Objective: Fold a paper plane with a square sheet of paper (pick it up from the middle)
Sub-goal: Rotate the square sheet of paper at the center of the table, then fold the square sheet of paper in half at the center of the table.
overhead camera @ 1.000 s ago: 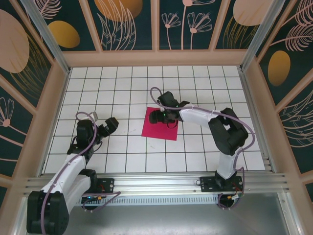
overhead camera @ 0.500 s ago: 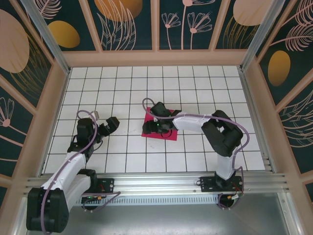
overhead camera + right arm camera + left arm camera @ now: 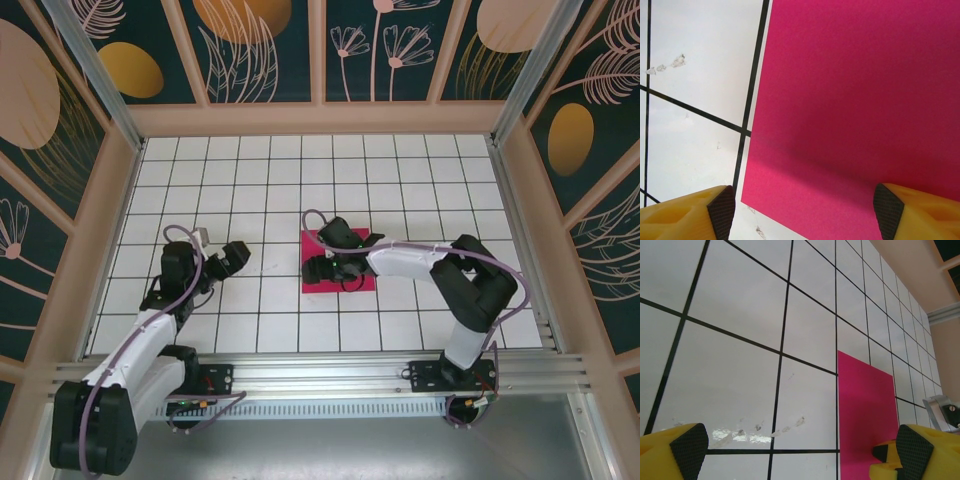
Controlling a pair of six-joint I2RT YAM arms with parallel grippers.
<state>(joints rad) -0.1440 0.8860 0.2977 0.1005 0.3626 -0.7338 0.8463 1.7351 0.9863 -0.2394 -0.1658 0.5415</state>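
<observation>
The magenta square sheet of paper (image 3: 362,283) lay flat near the middle of the white tiled table (image 3: 420,170), the right gripper (image 3: 312,258) poised with jaws spread over its 9 o'clock edge, the left gripper (image 3: 236,258) wider-jawed, well apart toward 9 o'clock.

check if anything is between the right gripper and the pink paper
Nothing visible is. The right gripper is open right over the square sheet of paper, flat on the tiled table; only bare paper and tile show between its fingers.
</observation>
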